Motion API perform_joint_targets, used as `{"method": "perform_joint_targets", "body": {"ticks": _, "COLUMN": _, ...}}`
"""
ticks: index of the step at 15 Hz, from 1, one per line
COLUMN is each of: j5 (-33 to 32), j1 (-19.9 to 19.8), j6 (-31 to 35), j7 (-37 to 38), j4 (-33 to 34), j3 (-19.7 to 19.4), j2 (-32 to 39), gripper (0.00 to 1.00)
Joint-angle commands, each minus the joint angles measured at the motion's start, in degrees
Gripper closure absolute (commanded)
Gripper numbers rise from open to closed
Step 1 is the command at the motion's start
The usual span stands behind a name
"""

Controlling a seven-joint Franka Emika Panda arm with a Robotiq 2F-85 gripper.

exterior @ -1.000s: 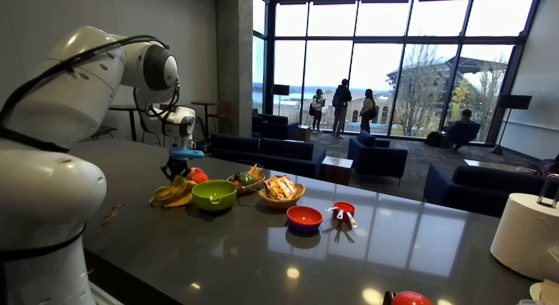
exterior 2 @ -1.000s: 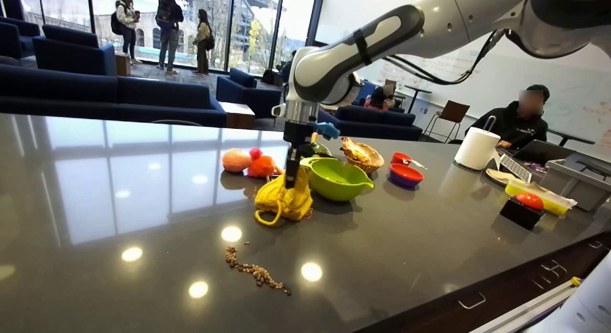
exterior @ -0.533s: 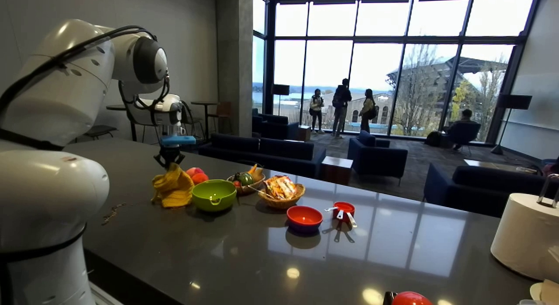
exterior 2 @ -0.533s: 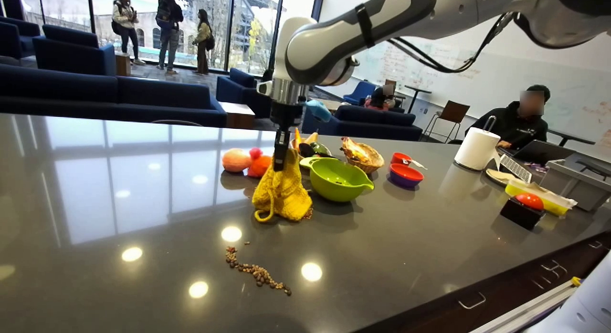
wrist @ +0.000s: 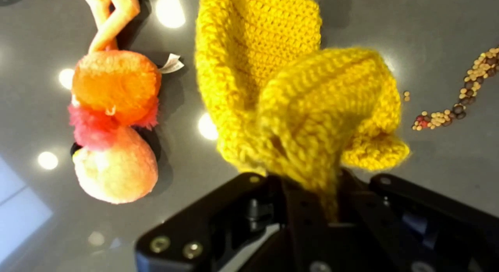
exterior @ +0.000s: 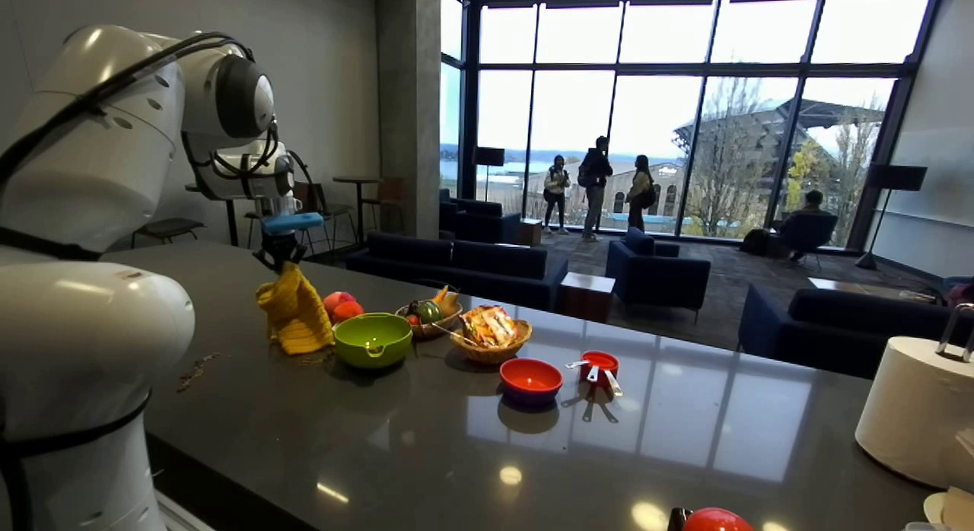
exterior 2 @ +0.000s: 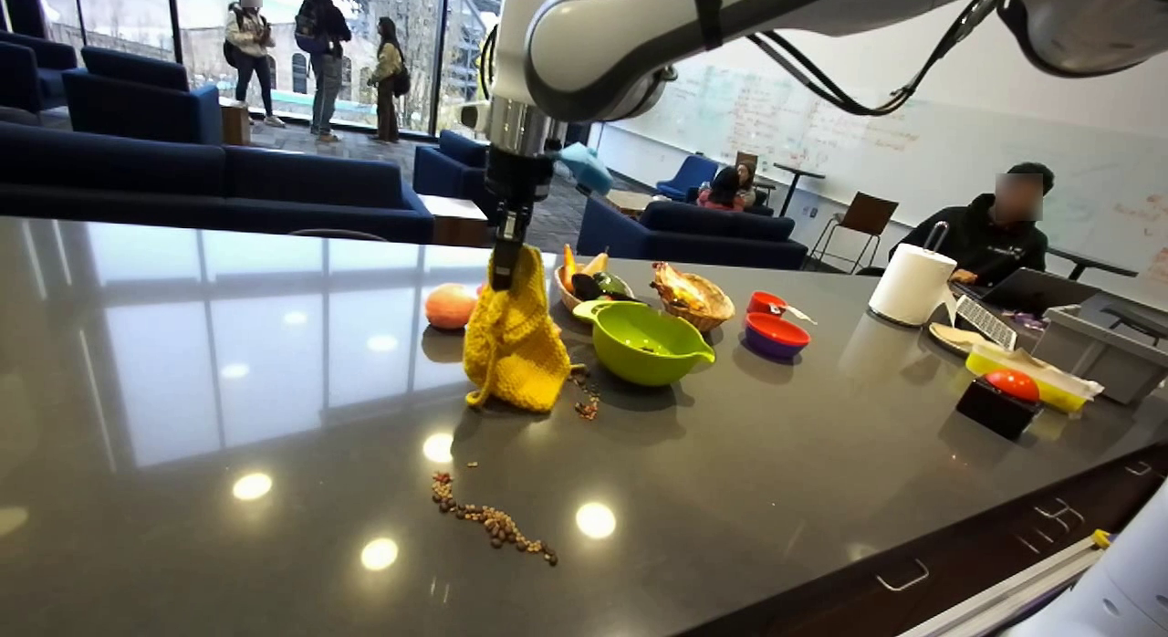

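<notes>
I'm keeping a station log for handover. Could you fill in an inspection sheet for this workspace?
Surface: glossy dark counter; a trail of small brown and tan pieces lies on it, with another patch near the green bowl.
Handled item: yellow knitted cloth, hanging from the pincer; whether its lower edge touches the counter is hard to tell.
Clutter: orange plush toy, two wicker baskets, red and purple bowl, paper towel roll.
Pincer: shut on the cloth's top.
Cables: black cables run along the arm, some in slack loops.
Surroundings: three people standing by tall windows; another person at a laptop.
</notes>
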Motion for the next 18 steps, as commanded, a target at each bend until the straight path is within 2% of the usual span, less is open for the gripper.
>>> {"method": "perform_joint_targets", "body": {"ticks": 1, "j5": -0.6, "j1": 0.7, "j6": -0.3, "j7": 0.8, "j4": 0.4, "j3": 0.5, "j2": -1.7, "gripper": 0.98}}
{"method": "perform_joint_targets", "body": {"ticks": 8, "j5": 8.3, "j1": -3.0, "j6": 1.0, "j7": -1.9, "j4": -2.1, "j3": 2.8, "j2": -0.8, "gripper": 0.98}}
{"method": "perform_joint_targets", "body": {"ticks": 13, "j5": 16.0, "j1": -7.1, "j6": 1.2, "j7": -5.9, "j4": -3.7, "j3": 4.0, "j2": 1.6, "gripper": 0.98}}
{"method": "perform_joint_targets", "body": {"ticks": 14, "j5": 17.0, "j1": -7.7, "j6": 1.6, "j7": -6.7, "j4": -4.0, "j3": 4.0, "j2": 2.2, "gripper": 0.74}}
{"method": "perform_joint_targets", "body": {"ticks": 18, "j5": 19.6, "j1": -9.5, "j6": 3.9, "j7": -9.3, "j4": -4.3, "j3": 4.1, "j2": 4.8, "gripper": 0.51}}
